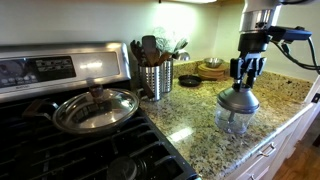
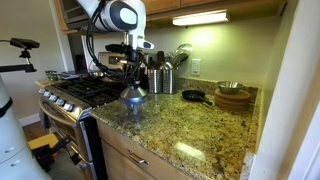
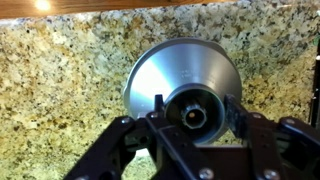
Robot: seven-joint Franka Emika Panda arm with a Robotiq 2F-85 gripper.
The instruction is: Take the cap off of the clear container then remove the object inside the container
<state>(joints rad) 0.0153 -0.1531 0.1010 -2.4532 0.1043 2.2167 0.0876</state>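
Black finger links of my gripper (image 3: 195, 116) fill the bottom of the wrist view. The two fingertips (image 3: 158, 104) stand on either side of the small knob of the cap (image 3: 170, 65). My jaws are closed on the knob, so I am grasping the cap.

The grey dome sits squarely on the clear container (image 1: 236, 123), which stands upright on the speckled granite counter (image 1: 190, 115) near its front edge. In both exterior views I hang straight above it, gripper (image 1: 245, 84) down at the top of the cap (image 1: 238, 100). Under the lid I cannot make out the object.

Well behind the cup stands a steel utensil canister (image 1: 156, 80), and just beside that lies a small black skillet (image 1: 189, 80). Farther along the counter, near the wall, is a stack of round wooden boards (image 1: 212, 68). A gas stove (image 2: 85, 92) adjoins the counter and carries a pan under a flat lid (image 1: 95, 108). The markings on the stove's control panel (image 1: 40, 68) are too small to read.
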